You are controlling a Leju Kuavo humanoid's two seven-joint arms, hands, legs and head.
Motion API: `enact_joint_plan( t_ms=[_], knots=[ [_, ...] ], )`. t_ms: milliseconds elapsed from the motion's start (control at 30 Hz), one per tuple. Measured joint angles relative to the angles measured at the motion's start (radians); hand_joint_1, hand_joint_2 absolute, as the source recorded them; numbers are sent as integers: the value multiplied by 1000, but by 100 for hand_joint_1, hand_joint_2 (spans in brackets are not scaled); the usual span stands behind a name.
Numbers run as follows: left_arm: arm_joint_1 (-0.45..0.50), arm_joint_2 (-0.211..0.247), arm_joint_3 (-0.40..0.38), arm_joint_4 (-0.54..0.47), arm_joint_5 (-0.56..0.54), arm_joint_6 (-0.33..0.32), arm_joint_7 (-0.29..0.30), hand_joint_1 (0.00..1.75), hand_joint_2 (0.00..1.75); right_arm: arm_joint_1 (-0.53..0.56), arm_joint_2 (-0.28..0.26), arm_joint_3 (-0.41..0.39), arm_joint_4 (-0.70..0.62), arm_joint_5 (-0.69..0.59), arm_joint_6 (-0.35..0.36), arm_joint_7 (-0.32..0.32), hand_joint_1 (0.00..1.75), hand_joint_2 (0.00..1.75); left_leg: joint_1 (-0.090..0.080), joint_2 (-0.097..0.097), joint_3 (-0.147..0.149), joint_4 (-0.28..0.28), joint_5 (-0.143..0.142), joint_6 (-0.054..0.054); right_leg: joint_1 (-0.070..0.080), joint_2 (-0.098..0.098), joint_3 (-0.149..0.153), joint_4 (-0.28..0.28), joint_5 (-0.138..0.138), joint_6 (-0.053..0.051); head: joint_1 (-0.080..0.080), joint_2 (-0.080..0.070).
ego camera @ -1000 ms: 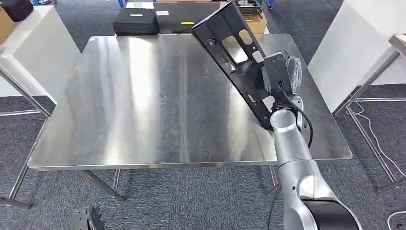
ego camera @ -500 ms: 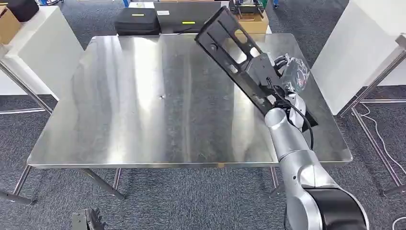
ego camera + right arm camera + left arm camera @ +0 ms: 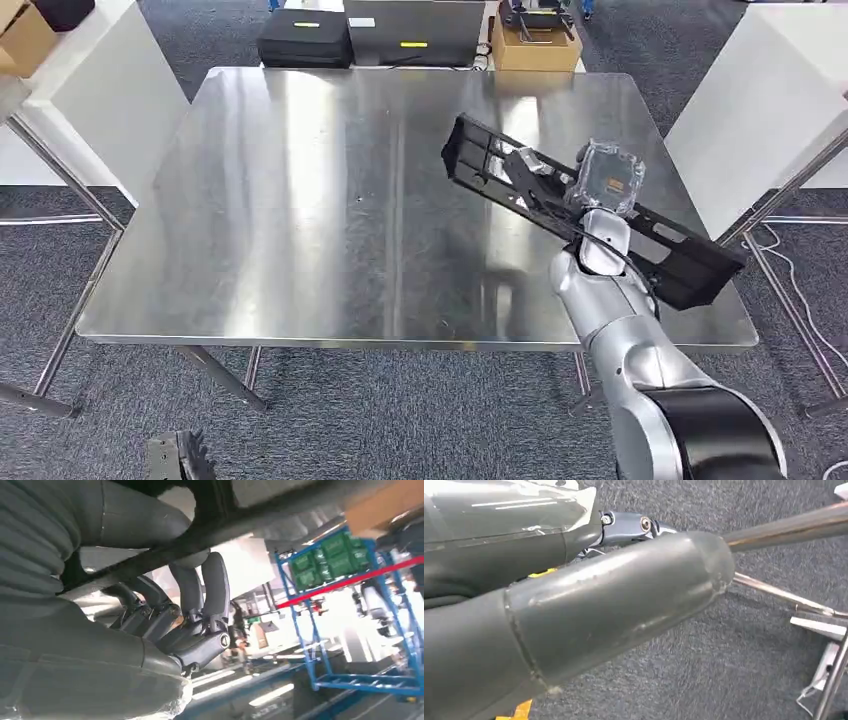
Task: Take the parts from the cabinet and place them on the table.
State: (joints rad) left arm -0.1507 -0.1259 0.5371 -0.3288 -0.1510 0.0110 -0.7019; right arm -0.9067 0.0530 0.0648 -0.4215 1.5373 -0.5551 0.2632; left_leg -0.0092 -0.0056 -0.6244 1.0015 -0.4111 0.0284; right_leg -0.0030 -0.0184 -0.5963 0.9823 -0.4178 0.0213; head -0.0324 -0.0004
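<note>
A long black part (image 3: 560, 205) is held by the right hand (image 3: 600, 185), fingers (image 3: 200, 595) wrapped round one of its bars, low and nearly flat over the steel table (image 3: 300, 200), one end jutting past the table edge beside the wrist; the placing step is judged to be in hand. A short lowering until the part bears on the tabletop is called for next, then a release. Beyond the hand, past the far table edge, a cardboard box (image 3: 537, 45) is seen, contents unclear; whether the left hand (image 3: 574, 610) is apart or together cannot be told.
</note>
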Motion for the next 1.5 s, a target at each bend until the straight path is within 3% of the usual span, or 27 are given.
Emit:
enact_joint_plan(
  t_ms=[100, 133, 367, 400, 1033, 1100, 1233, 1300, 1367, 1433, 1467, 1500],
  knots=[
    [3, 0, -1, -2, -3, 15, 0, 0, 0, 2, 19, 6, 11, 16, 10, 2, 175, 175, 0, 0, 0, 0, 0, 1, 0, 0, 0, 0, 0, 0, 0, 0],
    [7, 0, -2, -5, -4, 15, 0, 0, 175, 2, 29, 9, 16, 22, 18, 1, 0, 0, 0, 0, 0, 0, 0, 1, 0, 0, 0, 0, 0, 0, 0, 0],
    [15, 1, -10, -8, -11, 40, 0, 0, 175, 2, 51, 11, 36, 35, 37, -15, 0, 0, 2, -1, 0, 0, 1, 1, 0, 0, 0, 0, 0, 0, 0, 0],
    [15, 2, -10, -7, -8, 40, 0, 0, 0, 2, 53, 11, 37, 35, 37, -15, 0, 0, 3, 0, 0, 0, 1, 1, 0, 0, 0, 0, 0, 0, 0, 0],
    [13, 15, -8, 55, -8, 8, 11, 0, 0, 14, 61, 11, 58, 27, 55, -29, 0, 0, 3, 0, 0, 0, 1, 1, 0, 0, 0, 0, 0, 0, 0, 0],
    [12, 16, -5, 57, -11, 2, 13, 0, 0, 11, 61, 1, 60, -21, 138, -76, 0, 0, 3, 0, 0, 0, 1, 1, 0, 0, 0, 0, 0, 0, 0, 0],
    [4, 19, 6, 59, -39, -11, 38, 0, 0, -47, 69, -71, 75, -161, 529, -200, 0, 0, 4, 2, 8, 0, -3, 0, 0, 1, 3, -2, -1, -1, 1, 0],
    [-6, 19, 8, 61, -53, -14, 53, 0, 0, -76, 74, -106, 79, -176, 674, -202, 0, 0, 5, 2, 15, 0, -5, 0, 0, 1, 5, -3, -3, 0, 1, 0],
    [-15, 21, 17, 62, -61, -14, 64, 0, 0, -87, 73, -126, 86, -167, 729, -200, 0, 0, 5, 3, 21, -1, -10, -1, 0, 1, 11, -3, -7, -2, 1, 0],
    [-20, 21, 25, 63, -64, -14, 69, 0, 0, -87, 75, -133, 87, -154, 705, -193, 0, 0, 5, 3, 23, -1, -7, 3, 0, 1, 18, -3, -5, -2, 0, 0],
    [-20, 21, 29, 63, -66, -14, 71, 0, 0, -87, 76, -136, 87, -152, 696, -190, 0, 175, 5, 3, 23, -1, -6, 3, 0, 1, 18, -3, -3, 0, 0, 0],
    [-20, 21, 31, 64, -67, -14, 71, 0, 0, -87, 76, -139, 87, -152, 690, -188, 0, 175, 5, 3, 22, -1, -5, 2, 0, 1, 18, -3, -3, 0, 0, 0]
  ],
)
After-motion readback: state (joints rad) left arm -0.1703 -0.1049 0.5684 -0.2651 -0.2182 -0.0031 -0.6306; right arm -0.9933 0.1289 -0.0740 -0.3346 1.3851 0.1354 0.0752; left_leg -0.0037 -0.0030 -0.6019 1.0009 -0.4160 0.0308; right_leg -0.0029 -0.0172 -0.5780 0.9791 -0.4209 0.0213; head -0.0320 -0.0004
